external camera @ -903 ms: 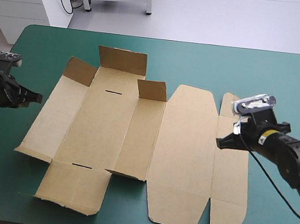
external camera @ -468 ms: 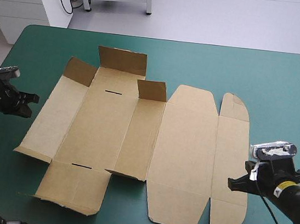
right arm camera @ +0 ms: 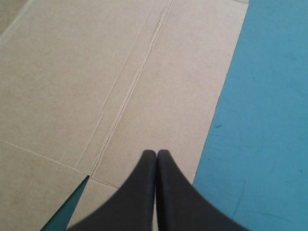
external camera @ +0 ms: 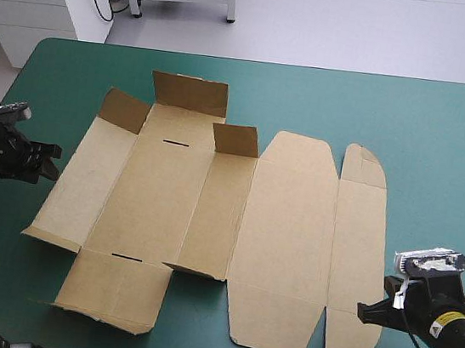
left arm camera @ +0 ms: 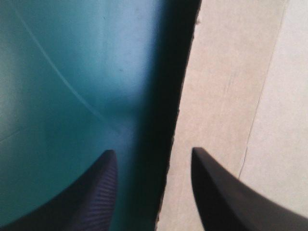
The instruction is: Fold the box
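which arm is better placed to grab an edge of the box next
Left, likely: the left tool is open, the box's left edge running between its tips; the right tool is shut over the flat right panel.

I am holding my right gripper (right arm camera: pixel 156 155) with its two black fingers pressed together in one pointed arch. The tip is pointing across the flat brown box (right arm camera: pixel 86 72), close to the board's edge. A crease (right arm camera: pixel 130 91) is running ahead of the tip. The teal-green cover (right arm camera: pixel 269 125) is showing beside that edge.

High view from above and behind, whole table (external camera: pixel 444 133), wrist views close, looking down, sharing box (external camera: pixel 285 232) edges
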Controlling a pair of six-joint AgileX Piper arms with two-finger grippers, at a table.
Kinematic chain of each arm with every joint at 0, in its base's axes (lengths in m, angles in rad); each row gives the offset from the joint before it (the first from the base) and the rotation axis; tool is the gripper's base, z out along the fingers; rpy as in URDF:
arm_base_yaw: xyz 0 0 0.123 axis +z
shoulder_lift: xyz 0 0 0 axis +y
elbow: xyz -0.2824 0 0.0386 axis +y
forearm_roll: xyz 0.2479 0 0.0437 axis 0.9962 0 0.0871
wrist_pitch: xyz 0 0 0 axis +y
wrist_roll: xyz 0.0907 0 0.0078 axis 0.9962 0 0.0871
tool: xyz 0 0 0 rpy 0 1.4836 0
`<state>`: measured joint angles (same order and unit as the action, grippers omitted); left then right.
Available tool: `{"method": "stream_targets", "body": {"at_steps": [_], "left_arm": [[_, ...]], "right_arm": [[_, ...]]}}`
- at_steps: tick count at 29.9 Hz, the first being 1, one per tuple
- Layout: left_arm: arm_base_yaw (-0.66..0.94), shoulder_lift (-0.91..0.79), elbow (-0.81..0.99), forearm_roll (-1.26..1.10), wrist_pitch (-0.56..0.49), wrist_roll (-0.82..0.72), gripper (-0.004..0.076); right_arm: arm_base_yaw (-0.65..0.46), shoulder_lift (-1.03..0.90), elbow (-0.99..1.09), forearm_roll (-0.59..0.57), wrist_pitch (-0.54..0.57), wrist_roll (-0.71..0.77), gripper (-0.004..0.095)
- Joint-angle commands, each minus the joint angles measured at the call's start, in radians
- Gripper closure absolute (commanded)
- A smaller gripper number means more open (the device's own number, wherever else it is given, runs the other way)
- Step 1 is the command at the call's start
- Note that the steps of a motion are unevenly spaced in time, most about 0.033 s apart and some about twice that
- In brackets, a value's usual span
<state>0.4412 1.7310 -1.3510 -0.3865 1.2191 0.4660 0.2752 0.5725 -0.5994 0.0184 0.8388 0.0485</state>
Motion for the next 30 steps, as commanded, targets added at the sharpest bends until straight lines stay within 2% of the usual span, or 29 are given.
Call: {"method": "stream_targets", "body": {"at_steps": [1,14,15,17,21,30], "left_arm": [[-0.005,-0.034,-0.023,-0.039,0.077,-0.028,0.0261],[-0.185,0.001,0.074,-0.034,0.077,-0.026,0.0273],[-0.195,0.001,0.073,-0.036,0.077,-0.024,0.0290],[-0.206,0.001,0.073,-0.036,0.077,-0.021,0.0396],[-0.209,0.001,0.073,-0.040,0.079,-0.030,0.0729],[-0.209,0.001,0.100,-0.159,0.079,-0.019,0.0716]], "right_arm": [[-0.005,-0.005,-0.023,0.000,-0.038,0.005,0.0929],[-0.005,-0.006,-0.023,-0.004,-0.036,0.005,0.0929],[-0.005,-0.006,-0.023,-0.006,-0.036,0.005,0.0929],[-0.005,-0.006,-0.023,-0.006,-0.036,0.005,0.0929],[-0.005,-0.006,-0.023,-0.006,-0.036,0.005,0.0929],[-0.005,-0.006,-0.023,-0.006,-0.036,0.005,0.0929]]}}
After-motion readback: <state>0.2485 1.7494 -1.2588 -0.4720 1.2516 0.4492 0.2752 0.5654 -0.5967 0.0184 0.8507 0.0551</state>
